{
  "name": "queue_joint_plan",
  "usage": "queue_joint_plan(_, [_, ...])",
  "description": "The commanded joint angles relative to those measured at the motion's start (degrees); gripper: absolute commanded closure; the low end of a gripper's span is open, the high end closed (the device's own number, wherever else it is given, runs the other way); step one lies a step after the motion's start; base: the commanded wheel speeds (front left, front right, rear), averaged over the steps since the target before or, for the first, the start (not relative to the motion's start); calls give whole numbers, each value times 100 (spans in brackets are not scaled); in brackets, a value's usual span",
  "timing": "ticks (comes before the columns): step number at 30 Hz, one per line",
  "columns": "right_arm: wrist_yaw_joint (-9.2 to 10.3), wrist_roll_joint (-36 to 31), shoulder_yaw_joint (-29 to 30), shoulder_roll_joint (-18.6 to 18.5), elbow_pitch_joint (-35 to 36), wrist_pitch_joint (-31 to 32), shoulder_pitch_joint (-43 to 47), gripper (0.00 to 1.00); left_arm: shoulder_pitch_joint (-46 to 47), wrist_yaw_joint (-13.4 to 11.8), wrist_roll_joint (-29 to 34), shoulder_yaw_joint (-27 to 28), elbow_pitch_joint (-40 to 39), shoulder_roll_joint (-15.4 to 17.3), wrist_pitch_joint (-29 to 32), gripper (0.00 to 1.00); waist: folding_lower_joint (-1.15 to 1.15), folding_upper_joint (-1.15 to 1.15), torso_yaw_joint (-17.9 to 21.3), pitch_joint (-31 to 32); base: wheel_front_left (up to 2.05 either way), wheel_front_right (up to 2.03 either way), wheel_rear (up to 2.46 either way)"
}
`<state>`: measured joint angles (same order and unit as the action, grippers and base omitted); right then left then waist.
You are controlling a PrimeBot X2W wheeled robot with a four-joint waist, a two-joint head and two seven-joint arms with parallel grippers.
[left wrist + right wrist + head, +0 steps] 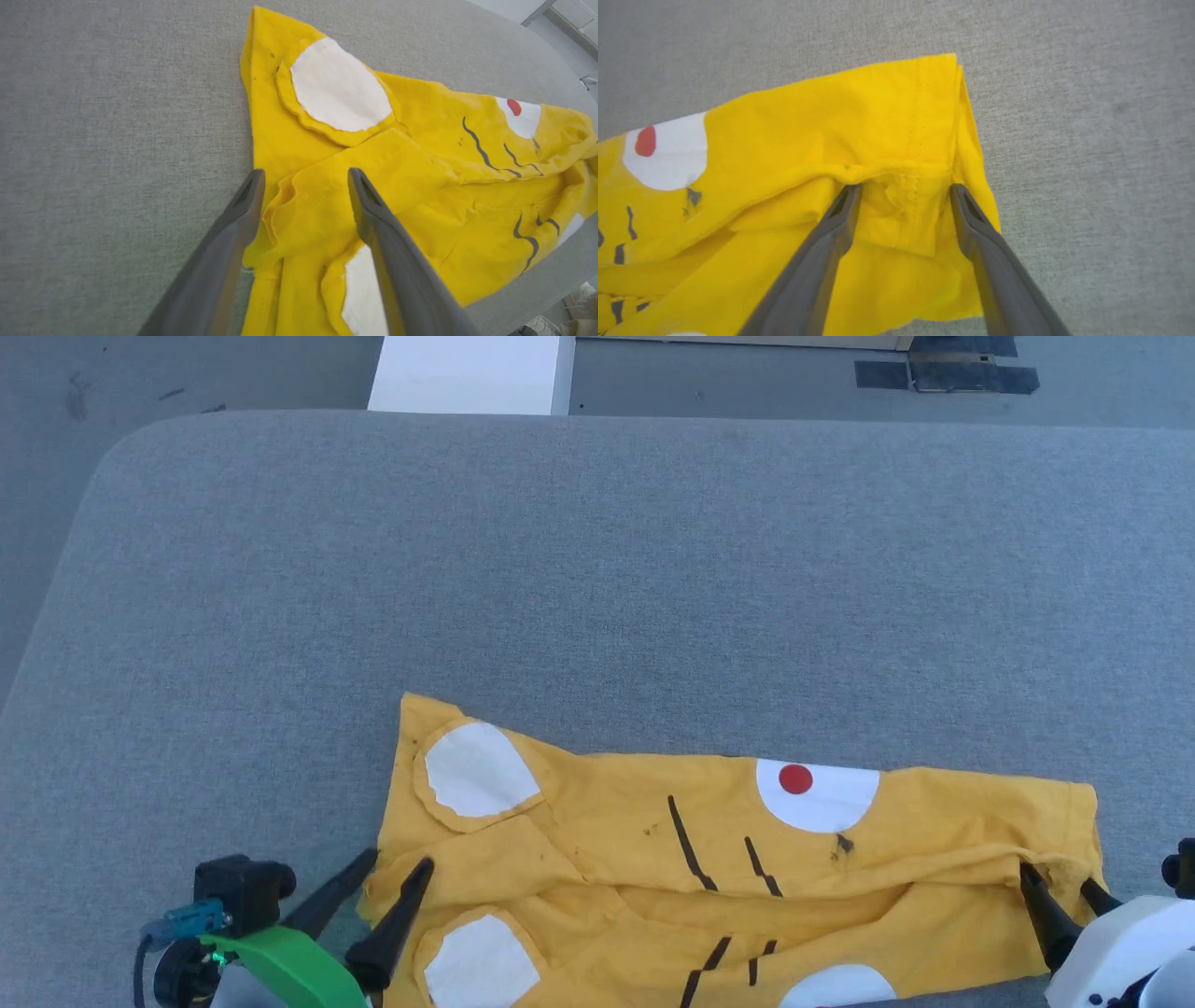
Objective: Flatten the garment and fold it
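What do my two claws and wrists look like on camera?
The left claw has two long, dark, tapering fingers, grey in its wrist view, on a bright green bracket with a black boxy module and a teal plug trailing a dark cable. The right claw has the same dark pointed fingers, on a smooth white casing.
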<state>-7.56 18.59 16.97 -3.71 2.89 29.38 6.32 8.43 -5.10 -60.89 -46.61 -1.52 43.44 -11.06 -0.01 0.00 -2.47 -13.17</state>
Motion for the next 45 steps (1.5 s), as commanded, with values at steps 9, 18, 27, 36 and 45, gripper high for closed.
queue_joint_plan(9, [8,482,325,-57,900,277,329,0,-495,-496,701,1990,-721,-672,-390,0,1,0,-5,105,0,0,0])
queue_joint_plan(18, [8,136,810,44,781,176,223,0,-1369,-426,2710,3556,-1541,-1814,-393,0,1,0,-75,-7,0,0,0])
queue_joint_plan(27, [8,57,488,72,-18,173,-79,0,-1516,138,3323,3914,-1374,-2274,-393,0,1,0,-145,-42,0,0,0])
queue_joint_plan(36, [8,71,528,36,-321,352,-57,100,-1548,447,3484,4073,-1193,-2538,-394,0,1,0,-194,-34,0,0,0])
queue_joint_plan(45, [8,-164,1032,-219,24,75,-415,100,-1564,657,3530,4235,-1111,-2723,-394,0,1,0,-97,-25,0,0,0])
